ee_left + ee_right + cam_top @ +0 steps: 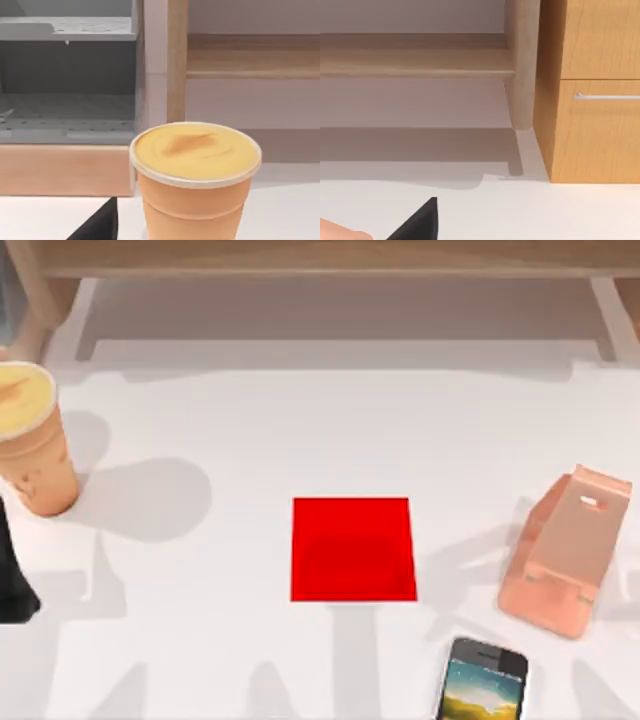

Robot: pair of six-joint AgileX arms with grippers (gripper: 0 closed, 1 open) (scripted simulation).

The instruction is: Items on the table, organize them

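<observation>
The white surface [300, 430] carries four visible items. A tan paper cup [30, 435] with a yellowish top stands upright at the far left edge of the top view, toward the rear. A flat red square mat [353, 549] lies at the centre, with bare surface on all sides. A peach-pink phone stand [565, 550] sits to the right, well apart from the mat. A black smartphone [483, 680] with a colourful screen lies face up at the front edge, just in front of the stand and to its left, not touching it.

A light wooden shelf unit [330, 260] runs along the rear of the surface.

Left arm: a dark part of it shows at the far left edge of the top view, in front of the cup. The left wrist view looks straight at the cup [196, 180], which stands close ahead and upright, with a dark tip of the left claw [100, 225] at the lower margin beside it. Whether this claw is released or clenched, I cannot tell.

Right arm: its wrist view faces the shelf leg [521, 65] and a wooden drawer cabinet [595, 90]. A dark tip of the right claw [420, 222] shows; its state I cannot tell.
</observation>
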